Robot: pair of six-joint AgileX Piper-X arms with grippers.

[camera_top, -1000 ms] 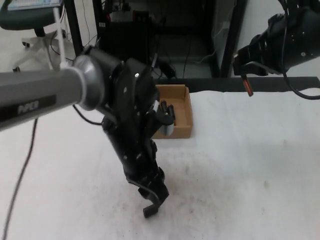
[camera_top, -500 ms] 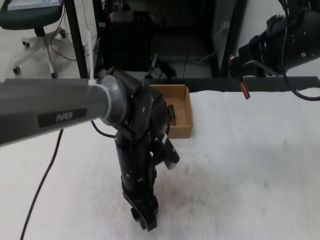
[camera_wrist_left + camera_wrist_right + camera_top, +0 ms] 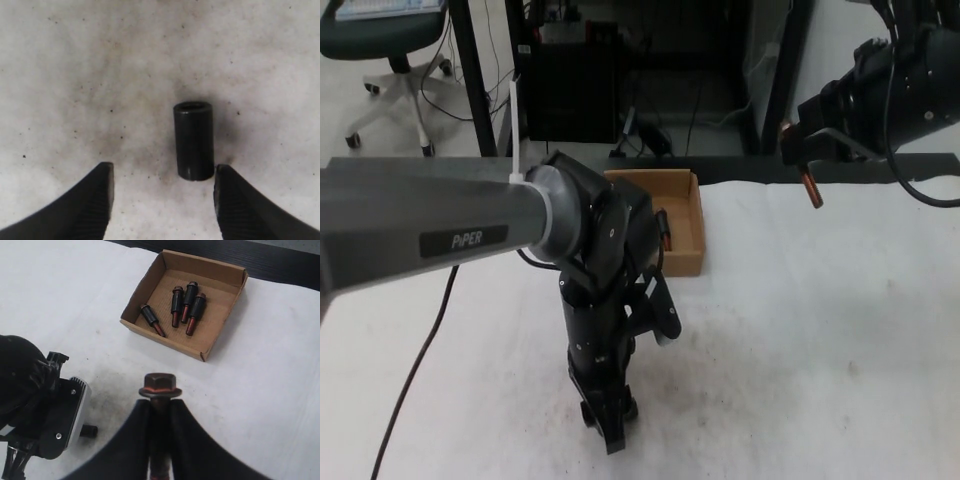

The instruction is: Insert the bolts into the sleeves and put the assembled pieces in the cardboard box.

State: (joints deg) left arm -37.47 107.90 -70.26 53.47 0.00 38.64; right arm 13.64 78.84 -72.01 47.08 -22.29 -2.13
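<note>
A black sleeve (image 3: 194,140) lies on the white bench, just ahead of my left gripper (image 3: 162,200), whose open fingers (image 3: 95,200) stand on either side of its near end without touching it. In the high view the left gripper (image 3: 605,432) points down at the bench near the front edge. My right gripper (image 3: 160,415) is shut on a copper bolt (image 3: 160,386) with a hex head, held high at the back right (image 3: 808,185). The cardboard box (image 3: 165,337) holds several assembled pieces (image 3: 182,302).
The left arm's dark body (image 3: 605,260) stands between the camera and the cardboard box (image 3: 685,262), covering part of it. A black strip (image 3: 880,168) runs along the bench's far edge. White bench surface (image 3: 820,330) spreads to the right.
The left arm has swung and turned over the bench's front, covering more of the box, and its gripper has settled low. The right arm with the bolt has barely shifted.
</note>
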